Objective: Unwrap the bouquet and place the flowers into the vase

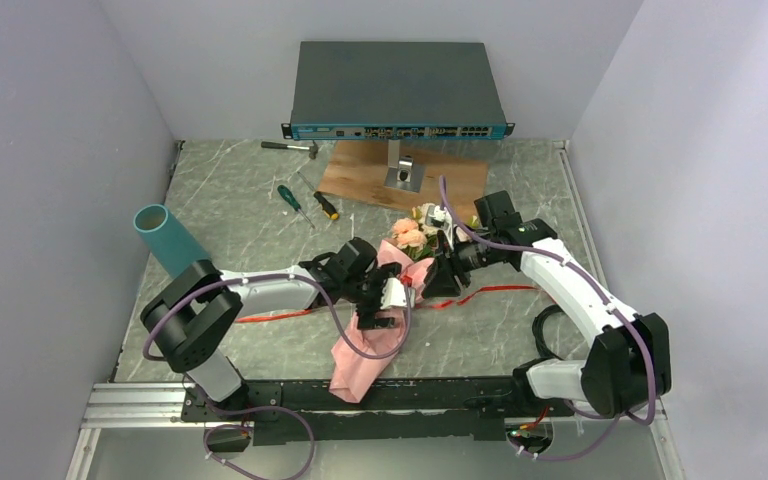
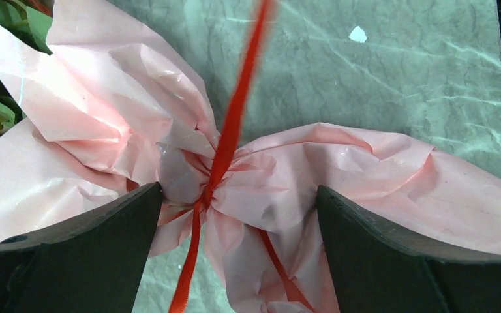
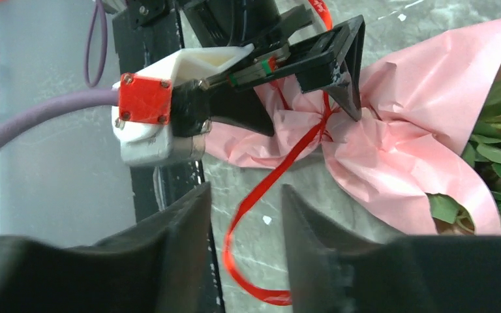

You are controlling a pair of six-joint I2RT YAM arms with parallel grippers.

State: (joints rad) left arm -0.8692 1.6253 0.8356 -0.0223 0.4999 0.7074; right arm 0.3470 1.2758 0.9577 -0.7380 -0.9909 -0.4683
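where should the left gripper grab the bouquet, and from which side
At the pinched waist of the bouquet, where the red ribbon cinches the pink paper. Probably best from above, one finger on each side. It is the narrowest part; the paper flares wide either way. The left gripper hangs over it, open.

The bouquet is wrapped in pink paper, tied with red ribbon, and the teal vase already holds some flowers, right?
Not quite: the vase is empty, as the top view shows. The pink paper and red ribbon are right.
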